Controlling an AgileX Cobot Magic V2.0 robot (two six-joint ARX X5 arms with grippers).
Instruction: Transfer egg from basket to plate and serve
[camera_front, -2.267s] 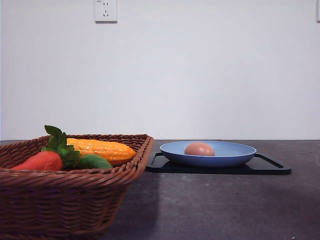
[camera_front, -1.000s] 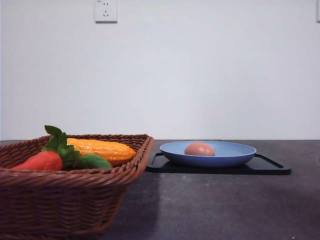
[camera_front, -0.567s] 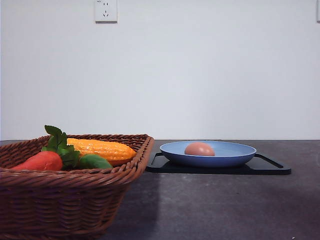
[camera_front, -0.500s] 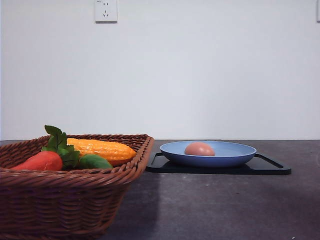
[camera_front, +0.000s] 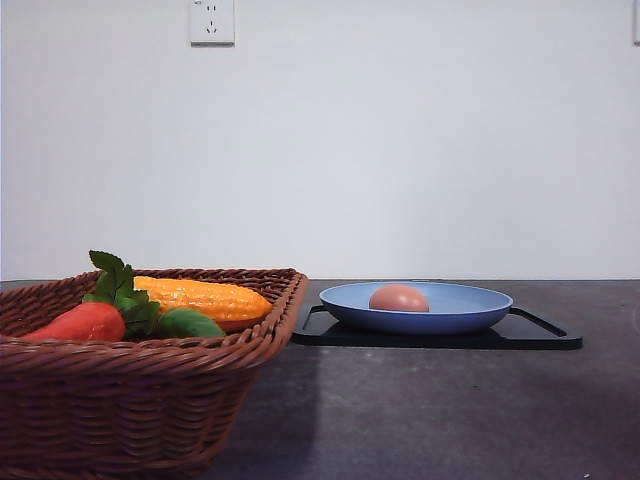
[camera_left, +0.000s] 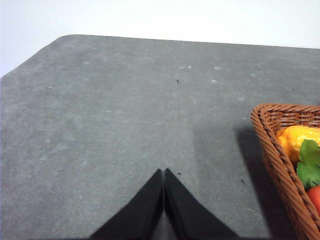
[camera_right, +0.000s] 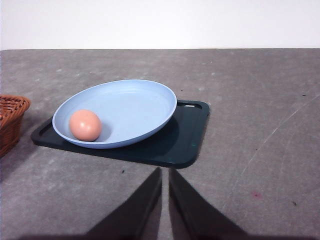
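front view: egg (camera_front: 398, 298) already sits on the plate (camera_front: 470, 310), out of the basket (camera_front: 130, 400)
left wrist view: left tool (camera_left: 163, 172) pinched closed, empty, above bare worktop (camera_left: 100, 125)
right wrist view: right tool (camera_right: 165, 172) nearly closed, empty; serving possibly left

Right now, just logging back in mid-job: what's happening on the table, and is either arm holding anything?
Nothing is being held. The egg lies in the blue plate, which sits on the black tray. The basket has a carrot and corn in it. The left pincer is shut and empty over bare table beside the basket; the right pincer looks shut too, empty, just short of the tray.
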